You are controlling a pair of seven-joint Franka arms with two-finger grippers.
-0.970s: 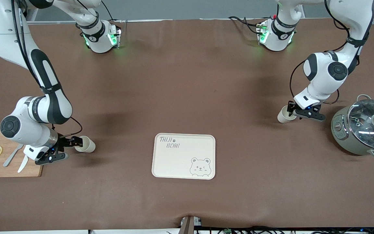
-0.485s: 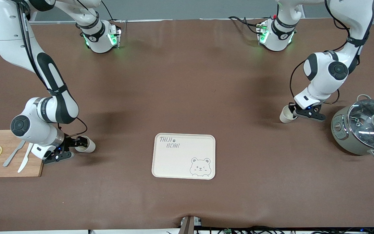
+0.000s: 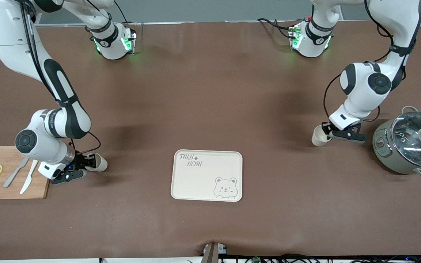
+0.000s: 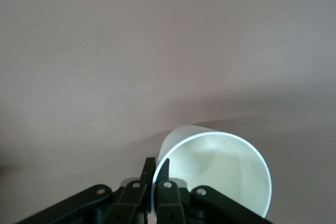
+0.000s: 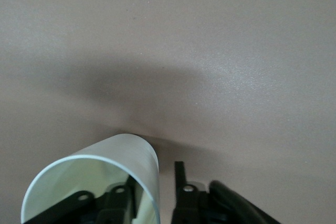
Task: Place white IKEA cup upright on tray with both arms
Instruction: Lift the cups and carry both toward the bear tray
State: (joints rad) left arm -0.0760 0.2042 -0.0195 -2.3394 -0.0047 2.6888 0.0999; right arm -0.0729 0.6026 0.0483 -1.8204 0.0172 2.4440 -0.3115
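Two white cups are in play, one per arm. The cup at the left arm's end [image 3: 319, 136] sits tilted in the left gripper [image 3: 328, 132], beside the lidded pot [image 3: 409, 142]. The cup at the right arm's end [image 3: 99, 163] lies tilted on the table between the right gripper's fingers, not yet held, just beside the wooden cutting board [image 3: 11, 173]. The tray [image 3: 207, 175] lies between them, well apart from both, with nothing on it.

Judged by appearance, the cups are light, thin-walled and smooth: likely to slip or flex under a hard squeeze, best taken by the rim wall with one finger inside and one outside.

In the left wrist view the fingers [image 4: 157, 174] stand almost together, pinching the rim of that cup [image 4: 220, 171]. In the right wrist view the fingers [image 5: 181, 179] stand somewhat apart, with the wall of that cup [image 5: 105, 177] between them; it is not gripped yet, and the fingers are still closing.

Neither cup is upright yet.
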